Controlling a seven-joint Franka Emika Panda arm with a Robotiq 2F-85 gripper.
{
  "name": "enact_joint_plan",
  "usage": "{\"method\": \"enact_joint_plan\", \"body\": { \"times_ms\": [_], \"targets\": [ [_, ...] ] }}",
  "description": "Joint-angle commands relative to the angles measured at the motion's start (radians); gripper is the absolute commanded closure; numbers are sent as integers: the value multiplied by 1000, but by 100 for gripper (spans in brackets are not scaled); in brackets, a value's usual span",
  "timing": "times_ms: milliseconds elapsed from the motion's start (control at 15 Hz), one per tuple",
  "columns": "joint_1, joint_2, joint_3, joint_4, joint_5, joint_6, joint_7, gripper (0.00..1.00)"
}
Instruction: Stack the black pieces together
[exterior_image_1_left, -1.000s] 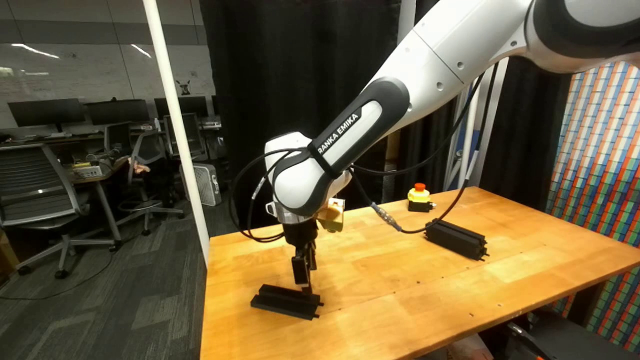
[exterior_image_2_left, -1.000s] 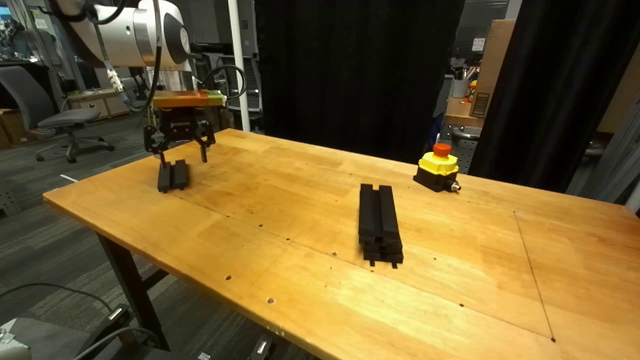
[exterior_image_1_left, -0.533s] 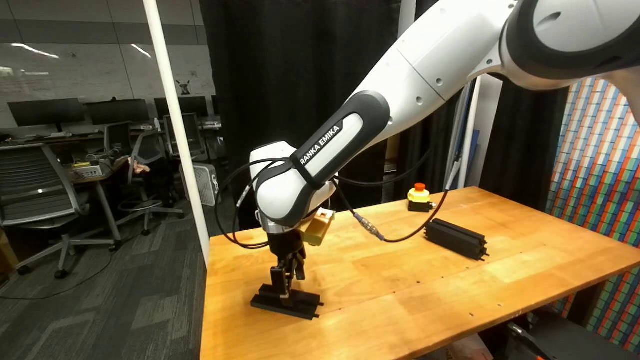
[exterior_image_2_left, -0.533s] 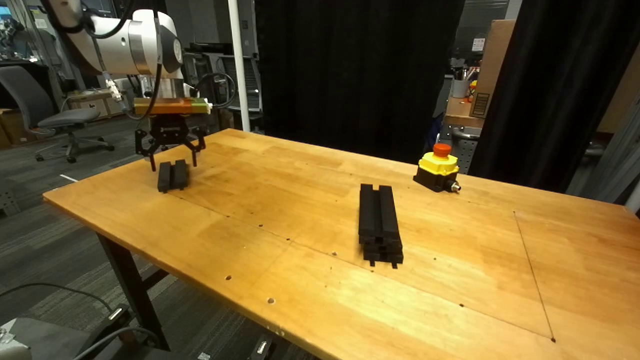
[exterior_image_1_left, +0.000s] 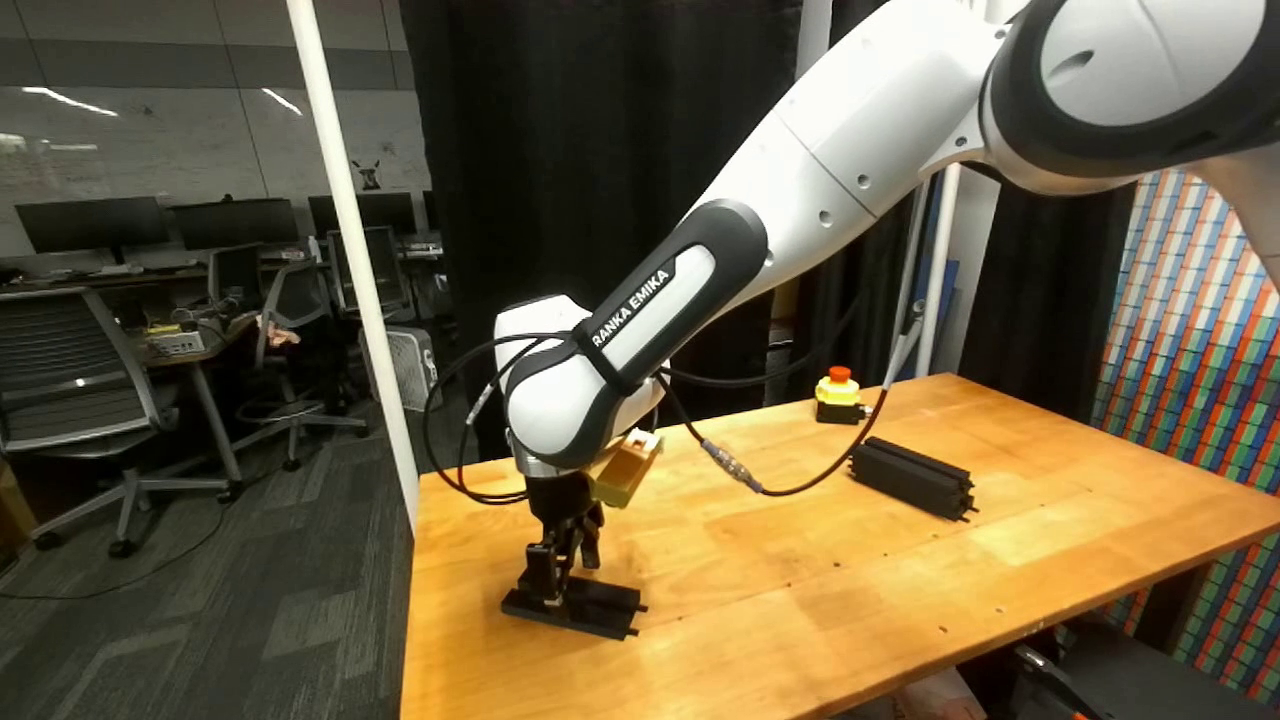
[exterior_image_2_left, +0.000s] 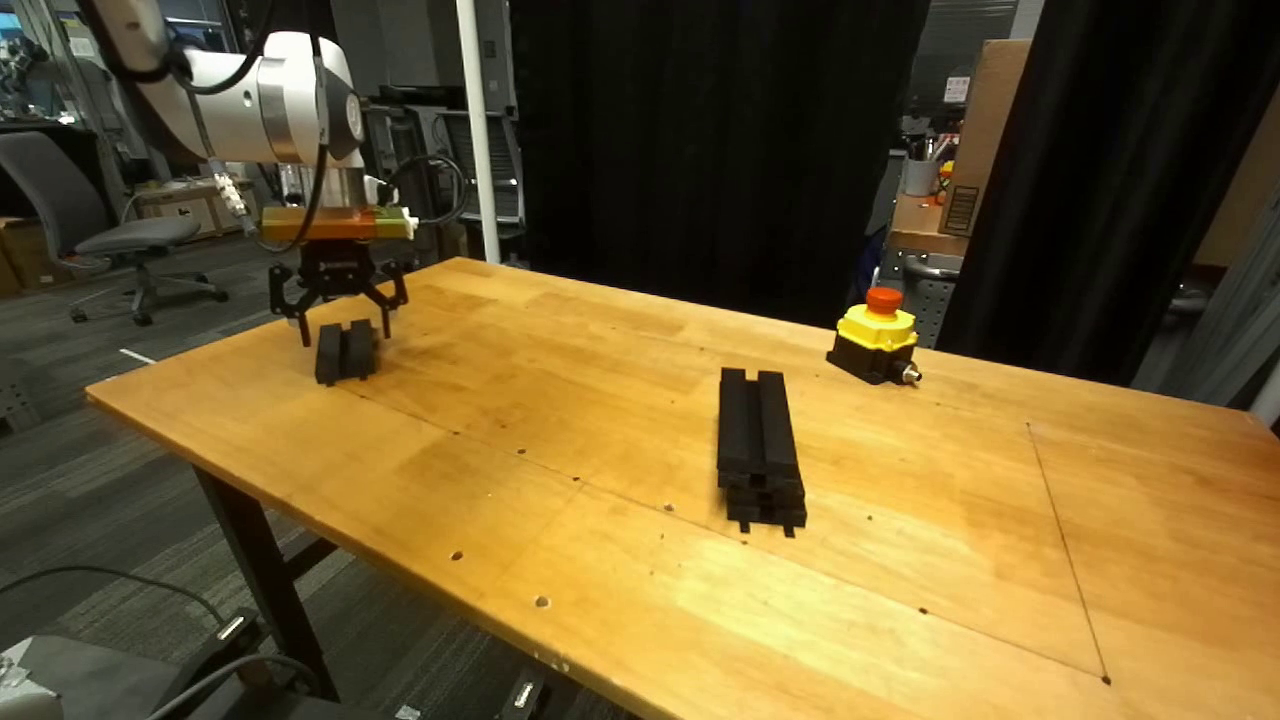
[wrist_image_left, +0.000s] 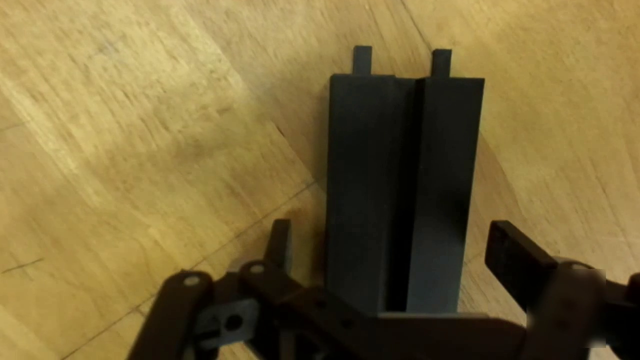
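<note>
Straddling the lone black piece (wrist_image_left: 400, 190), my pincer (wrist_image_left: 390, 239) stands wide, gripping nothing. In an exterior view the stack (exterior_image_2_left: 760, 450) sits on the table (exterior_image_2_left: 400, 470) at about three o'clock from it, several pieces high, I judge; only this one looks left to add.

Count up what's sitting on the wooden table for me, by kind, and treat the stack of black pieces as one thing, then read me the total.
Single black piece: 1
Stack of black pieces (how many pieces it holds, I can't tell): 1
Yellow and black box with a red button: 1
Total: 3
</note>
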Motion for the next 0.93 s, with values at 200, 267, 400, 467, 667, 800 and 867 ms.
{"method": "enact_joint_plan", "body": {
  "times_ms": [200,267,400,467,667,800,867],
  "targets": [
    [7,5,-4,-4,15,48,9,0],
    [8,8,-5,-3,14,47,10,0],
    [8,13,-4,-1,14,43,8,0],
    [8,15,-5,0,13,42,8,0],
    [9,23,-6,1,11,41,6,0],
    [9,30,-7,3,9,40,5,0],
    [9,33,-8,4,7,40,5,5]
  ]
}}
